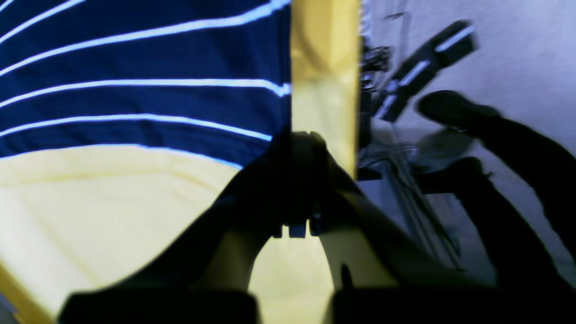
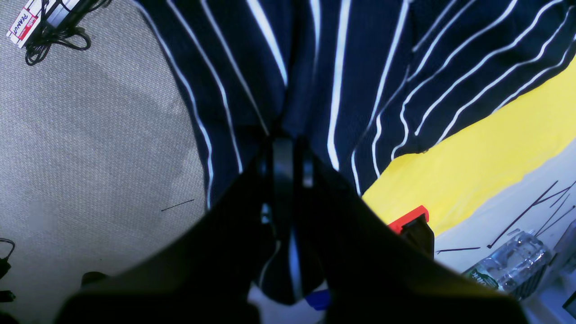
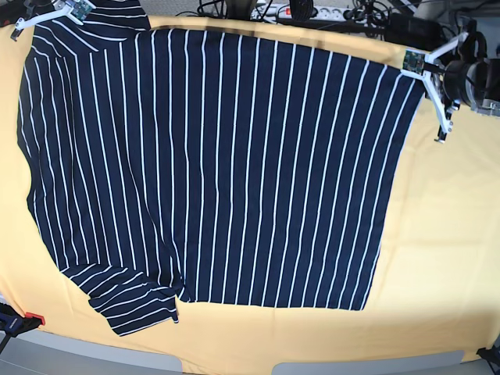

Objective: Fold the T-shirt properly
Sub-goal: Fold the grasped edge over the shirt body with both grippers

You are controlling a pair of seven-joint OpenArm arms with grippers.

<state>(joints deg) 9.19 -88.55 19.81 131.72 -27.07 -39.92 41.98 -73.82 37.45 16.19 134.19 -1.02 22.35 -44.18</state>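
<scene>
T-shirt (image 3: 226, 164) held up by its far edge over the yellow cloth (image 3: 437, 258) on the table, navy with thin white stripes, one sleeve (image 3: 133, 301) crumpled at the near edge. I see the left claw (image 1: 297, 148) pinched shut on a far shirt corner. Right claw (image 2: 288, 153) likewise clamped on the fabric, stripes bunching at its tips.

T-shirt (image 3: 219, 168) has its far side lifted off the cloth (image 3: 445, 234); right gripper (image 3: 47, 16) at its far-left corner, left gripper (image 3: 418, 62) at its far-right corner.
</scene>
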